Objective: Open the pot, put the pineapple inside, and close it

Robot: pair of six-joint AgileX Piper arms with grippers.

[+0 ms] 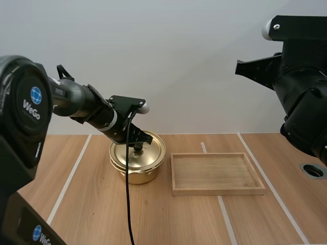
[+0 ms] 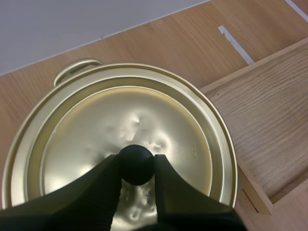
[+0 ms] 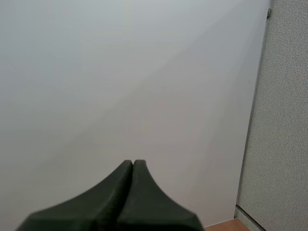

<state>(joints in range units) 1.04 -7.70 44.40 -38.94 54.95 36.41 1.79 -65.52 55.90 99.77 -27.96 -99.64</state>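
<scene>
A gold pot [image 1: 138, 173] stands on a wooden counter [image 1: 92, 214], with a shallow wooden tray [image 1: 217, 191] just beside it at its 3 o'clock. The lid [image 2: 120, 130] is held slightly tilted just above the pot's rim. The left tool [image 1: 138, 147] reaches in from the pot's 10 o'clock, and its two black fingers are narrowed onto the lid's round black knob [image 2: 136, 164], pinching it on either side. The right tool [image 3: 133, 166] is held up off the counter, facing a plain wall. Its fingers are pressed together into one dark wedge, with nothing between them.

The task looks nearly done. The knob is gripped, but the pot is not yet closed. Only setting the lid down and letting go of it remain.

The word "WeGo" is printed in white beside a blue round logo on the left arm's base [image 1: 23, 107]. Smaller lettering on the arm link is too small to read with confidence.
</scene>
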